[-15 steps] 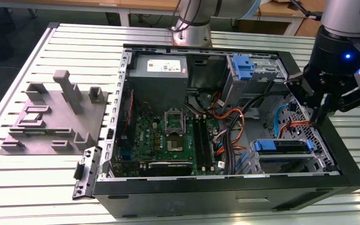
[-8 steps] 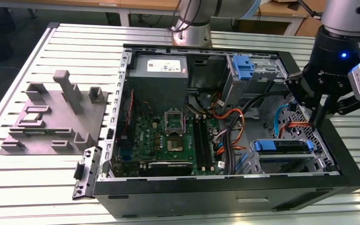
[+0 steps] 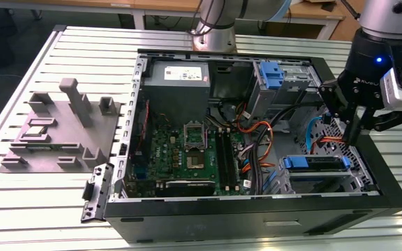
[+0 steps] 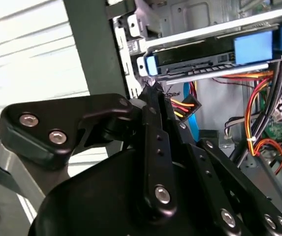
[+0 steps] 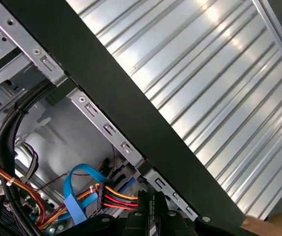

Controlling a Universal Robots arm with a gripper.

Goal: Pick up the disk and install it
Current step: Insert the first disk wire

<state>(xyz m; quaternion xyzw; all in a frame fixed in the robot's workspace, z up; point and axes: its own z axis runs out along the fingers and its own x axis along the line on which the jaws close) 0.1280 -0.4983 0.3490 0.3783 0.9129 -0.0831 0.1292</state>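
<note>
Fingers nearly together, my claw (image 3: 355,137) grips an orange and red cable and hangs inside the open computer case (image 3: 257,214), near its wall on the exterior view's right. In the second wrist view my closed tips (image 4: 153,93) sit just beside the disk (image 4: 214,59), which lies flat in its blue carrier within the grey drive cage (image 3: 320,175). Orange, red and blue cables (image 5: 89,194) run close by. A grey fixture (image 3: 61,130) stands on the desk (image 3: 40,209), well apart.

The drive cage (image 3: 320,170) hides most of the disk (image 3: 315,163).
</note>
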